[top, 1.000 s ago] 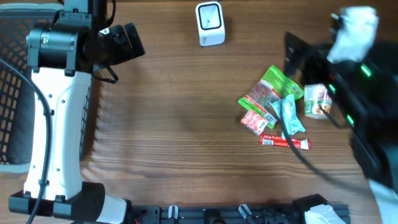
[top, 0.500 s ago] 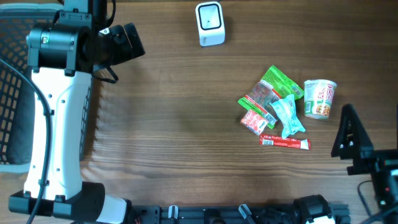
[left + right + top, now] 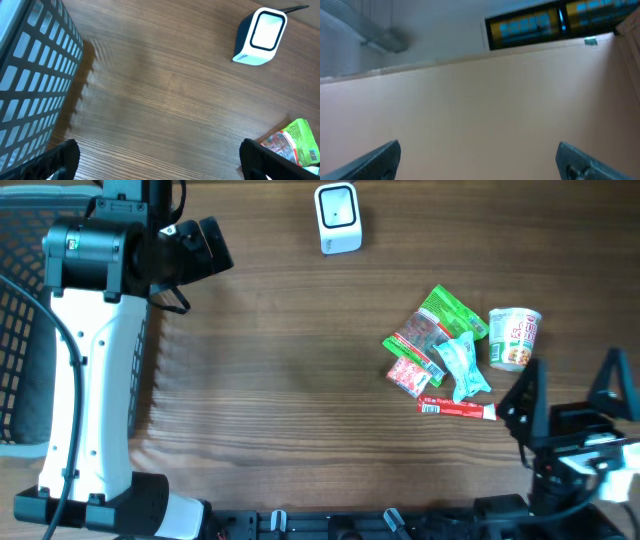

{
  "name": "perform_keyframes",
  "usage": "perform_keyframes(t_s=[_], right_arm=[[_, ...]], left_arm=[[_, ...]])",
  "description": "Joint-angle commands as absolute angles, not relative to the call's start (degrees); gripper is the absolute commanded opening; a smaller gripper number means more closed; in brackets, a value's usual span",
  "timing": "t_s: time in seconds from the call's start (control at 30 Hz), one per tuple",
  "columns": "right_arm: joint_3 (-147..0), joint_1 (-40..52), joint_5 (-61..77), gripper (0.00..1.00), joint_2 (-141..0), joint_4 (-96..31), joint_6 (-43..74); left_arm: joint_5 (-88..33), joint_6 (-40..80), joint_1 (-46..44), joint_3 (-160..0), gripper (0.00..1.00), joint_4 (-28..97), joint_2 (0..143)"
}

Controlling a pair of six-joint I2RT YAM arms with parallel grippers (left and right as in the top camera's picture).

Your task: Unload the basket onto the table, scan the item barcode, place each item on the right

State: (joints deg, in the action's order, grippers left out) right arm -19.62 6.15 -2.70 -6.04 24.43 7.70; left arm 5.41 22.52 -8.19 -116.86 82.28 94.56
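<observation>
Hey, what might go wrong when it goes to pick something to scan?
The packets overlap in one heap, so the open right gripper may lift two or drag neighbours. The noodle cup sits close beside them and could be knocked away. The right wrist view shows none of them.

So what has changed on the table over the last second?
The right gripper swung from over the cup to the lower right of the overhead view, uncovering it; it is open, holding nothing. The left arm, scanner and packets stayed put.

White scanner (image 3: pixel 337 218), green packet (image 3: pixel 449 309)
</observation>
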Motion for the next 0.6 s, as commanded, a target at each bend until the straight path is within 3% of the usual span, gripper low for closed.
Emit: perform_keyframes(t_s=[0.0, 0.3, 0.57], right_arm=[[-11.60, 5.91, -1.45, 1.00, -1.54, 27.38, 7.60], [-0.30, 5.87, -1.28, 1.00, -0.21, 25.65, 8.21], [-0.30, 5.87, -0.95, 1.00, -0.19, 2.76, 8.58]], left_arm=[[5.17, 21.39, -7.92, -117.01, 1.00, 82.26, 94.50], [5.17, 21.39, -7.92, -117.01, 1.00, 82.26, 94.50], [5.17, 21.39, -7.92, -117.01, 1.00, 82.26, 94.50]])
